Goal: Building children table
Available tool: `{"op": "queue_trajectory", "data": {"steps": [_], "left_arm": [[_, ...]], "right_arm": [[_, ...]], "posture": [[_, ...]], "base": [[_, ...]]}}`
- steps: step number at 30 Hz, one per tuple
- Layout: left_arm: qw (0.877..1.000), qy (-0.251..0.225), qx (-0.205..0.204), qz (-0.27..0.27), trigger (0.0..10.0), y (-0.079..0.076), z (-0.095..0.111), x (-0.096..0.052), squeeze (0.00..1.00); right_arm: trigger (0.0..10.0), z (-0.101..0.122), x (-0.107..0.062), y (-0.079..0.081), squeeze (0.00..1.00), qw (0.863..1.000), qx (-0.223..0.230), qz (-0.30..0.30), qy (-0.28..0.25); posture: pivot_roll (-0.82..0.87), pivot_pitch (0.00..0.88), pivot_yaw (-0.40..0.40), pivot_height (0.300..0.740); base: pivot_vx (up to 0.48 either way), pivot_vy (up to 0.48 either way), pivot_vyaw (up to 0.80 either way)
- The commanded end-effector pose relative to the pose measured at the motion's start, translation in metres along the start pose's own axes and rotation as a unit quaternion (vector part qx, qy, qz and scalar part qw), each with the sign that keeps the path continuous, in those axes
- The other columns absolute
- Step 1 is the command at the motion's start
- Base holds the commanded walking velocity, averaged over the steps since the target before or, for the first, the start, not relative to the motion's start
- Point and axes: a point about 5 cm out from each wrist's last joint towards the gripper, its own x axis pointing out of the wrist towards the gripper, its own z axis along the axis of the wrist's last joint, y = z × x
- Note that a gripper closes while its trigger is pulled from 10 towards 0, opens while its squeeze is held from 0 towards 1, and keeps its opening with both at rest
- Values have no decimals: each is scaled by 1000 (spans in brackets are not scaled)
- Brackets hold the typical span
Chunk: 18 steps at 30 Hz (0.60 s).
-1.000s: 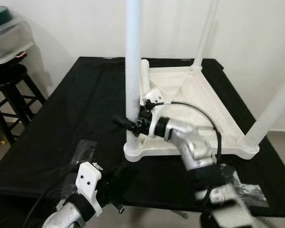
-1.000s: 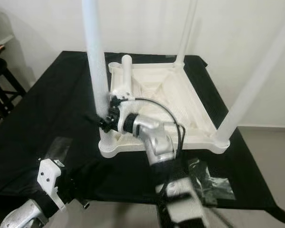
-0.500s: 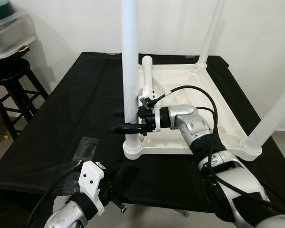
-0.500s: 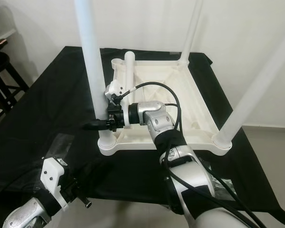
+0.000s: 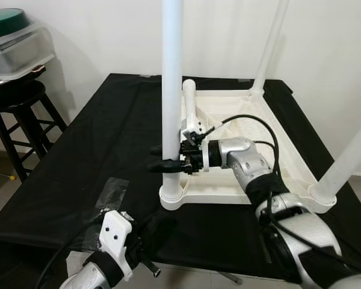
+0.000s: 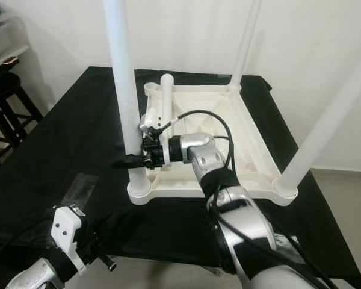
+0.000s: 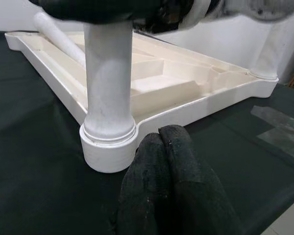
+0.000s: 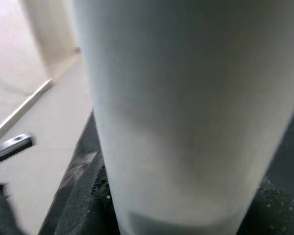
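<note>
An upturned white plastic children's table top (image 5: 240, 129) lies underside up on a black cloth (image 5: 108, 138) that covers a work surface; three white legs stand upright in its corner sockets, the near-left leg (image 5: 171, 90) rising from the socket at the corner closest to the robot's left, the far leg (image 5: 269, 42) at the back corner, and the near-right leg (image 5: 349, 159) leaning out of the near right corner; a fourth white leg (image 5: 189, 105) lies flat inside the tray of the table top, along its left edge, just behind the near-left leg; the right gripper (image 5: 165, 158) reaches in from the right across the table top, its two black fingers (image 5: 159, 164) closed around the near-left leg low on the shaft, just above the socket, one finger on each side of the tube; in the right wrist view that leg (image 8: 186, 112) stands very close before the camera; the left gripper (image 7: 167, 161) sits low at the near edge of the cloth, its two black fingertips pressed together with nothing between them, just beside the corner socket (image 7: 108, 147) and holding nothing; a piece of clear plastic wrap (image 5: 111, 191) lies on the cloth near the left arm; a black wooden stool (image 5: 21, 117) stands to the left of the table, with a clear plastic container (image 5: 18, 45) on it.
</note>
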Motion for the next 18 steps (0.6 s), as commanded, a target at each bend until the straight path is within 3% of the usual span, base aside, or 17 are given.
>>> {"op": "queue_trajectory", "data": {"steps": [1,2,3,5,6,7,11,15,16,17,18], "left_arm": [[1000,6,2,0,10000,0,0,-2,0],[1000,6,2,0,10000,0,0,-2,0],[1000,5,2,0,10000,1,1,-3,0],[1000,5,2,0,10000,1,1,-3,0],[1000,5,3,0,10000,2,1,-3,0],[1000,6,3,1,10000,3,1,-3,0],[1000,6,-2,-6,10000,3,0,0,0],[1000,4,1,1,10000,2,1,0,0],[1000,3,2,4,10000,2,1,0,0],[1000,3,3,5,10000,2,1,0,0],[1000,3,3,5,10000,2,1,0,0]], "right_arm": [[0,-20,-2,-1,0,997,34,-60,44],[0,-28,1,-4,0,973,64,-220,31],[0,-49,1,19,0,950,107,-290,46],[0,-49,1,19,0,950,107,-290,46],[0,-65,2,40,0,936,131,-318,71],[0,-73,2,54,0,932,142,-321,87],[0,-55,-3,33,0,935,116,-330,60],[0,-53,4,35,0,939,116,-317,60],[2314,-53,5,37,0,940,114,-314,65],[10000,-52,7,38,0,942,112,-308,69],[10000,-52,7,38,0,942,112,-308,69]], "posture": [[57,85,-45,740],[56,84,-45,740],[62,100,-24,740],[62,100,-24,740],[44,104,-6,740],[28,88,-4,740],[36,86,-26,740],[42,87,-29,740],[44,85,-31,740],[41,84,-33,740],[41,84,-33,740]], "base": [[0,0,0],[0,0,0],[0,0,0],[0,0,0],[0,0,0],[0,0,0],[0,0,0],[0,0,0],[0,0,0],[0,0,0],[0,0,0]]}}
